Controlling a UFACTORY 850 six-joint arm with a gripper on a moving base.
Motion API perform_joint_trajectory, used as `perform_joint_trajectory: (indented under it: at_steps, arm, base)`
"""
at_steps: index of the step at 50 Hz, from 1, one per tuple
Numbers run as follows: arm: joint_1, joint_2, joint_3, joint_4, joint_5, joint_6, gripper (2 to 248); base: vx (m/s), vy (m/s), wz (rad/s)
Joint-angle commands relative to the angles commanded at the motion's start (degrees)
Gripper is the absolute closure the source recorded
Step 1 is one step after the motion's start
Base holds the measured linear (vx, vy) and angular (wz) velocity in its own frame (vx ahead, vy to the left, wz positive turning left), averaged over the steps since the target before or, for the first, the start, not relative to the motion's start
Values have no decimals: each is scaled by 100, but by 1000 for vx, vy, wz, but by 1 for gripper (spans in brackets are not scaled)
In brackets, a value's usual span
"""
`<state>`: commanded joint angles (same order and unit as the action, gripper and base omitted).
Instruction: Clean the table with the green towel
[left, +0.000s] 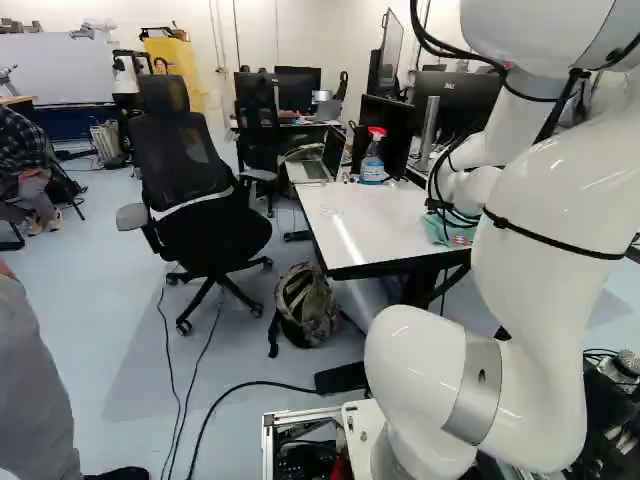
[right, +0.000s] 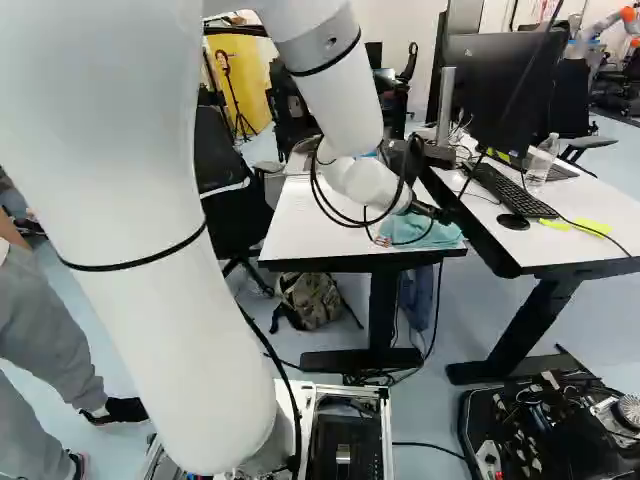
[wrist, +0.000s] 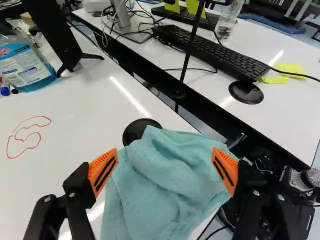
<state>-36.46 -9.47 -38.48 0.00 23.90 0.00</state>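
At the right of the left base view and left of centre in the right base view, the thick white arm (right: 230, 300) reaches out over the nearer white tabletop (wrist: 65, 115). It ends in a black two-fingered end effector (wrist: 165, 162), which stands wide open, its ribbed orange pads (wrist: 100, 167) on either side of the towel's folds but not pinching them.

The soft teal-green cloth towel (wrist: 167, 185) lies in a rumpled heap on that tabletop, near its edge, right of centre in the right base view. We read the straddling pose as readiness to grasp: closing here should gather a thick bunch of cloth, leaving a loose part to wipe with. We would watch for one finger catching only a thin fold.

Just beyond the towel, which partly covers it, sits a round black disc (wrist: 134, 131). Past the end effector, on the bare white surface, are looping red marks (wrist: 25, 140) — probably what we need to rub out. The clear spray bottle of blue liquid (left: 372, 165) stands farther back, well apart from the towel, which should leave room for strokes. Across the gap, a black keyboard (wrist: 210, 50) and a black computer mouse are on the second desk.
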Motion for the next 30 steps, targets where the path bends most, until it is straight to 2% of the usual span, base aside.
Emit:
perform_joint_trajectory:
  at_steps: [6, 30]
  arm:
    - [0, -101, -21, 0, 0, 0, 3]
    - [0, -101, -21, 0, -138, 0, 3]
  base:
    - [0, 0, 0]
    - [0, 0, 0]
